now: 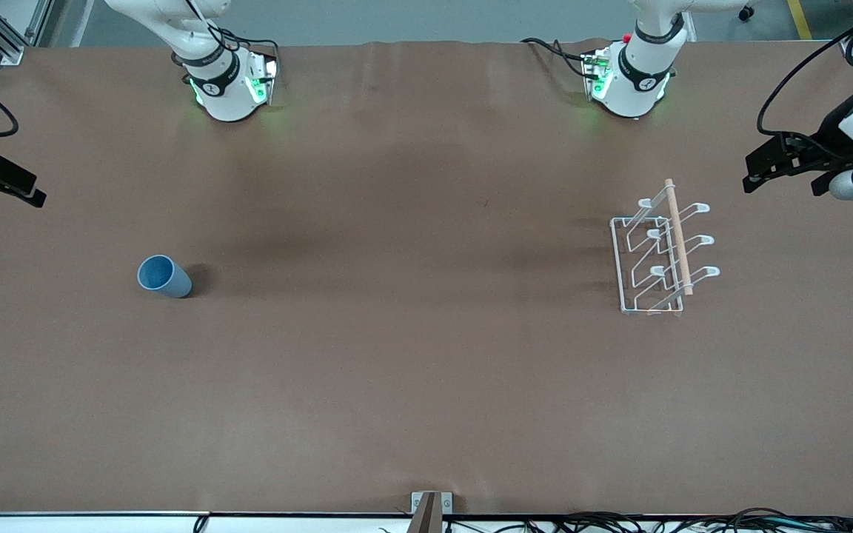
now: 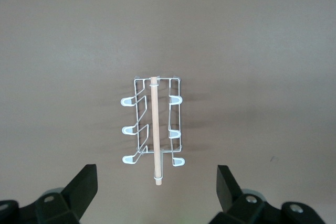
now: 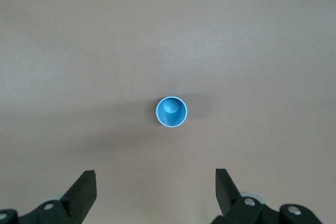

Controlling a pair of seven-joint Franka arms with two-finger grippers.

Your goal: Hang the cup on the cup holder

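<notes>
The small light-blue plastic cup [image 1: 164, 277] is plain and matte, with no print; its inside reads a deeper, brighter blue in the right wrist view [image 3: 171, 112]. The white wire cup holder [image 1: 660, 255] has white looped prongs and a pale, light-brown wooden rod [image 1: 678, 237] along its top. The table [image 1: 397, 355] is covered in a plain, unpatterned matte brown. The black left hand [image 1: 785, 164] and the black right hand [image 1: 4, 183] sit on white arms.
</notes>
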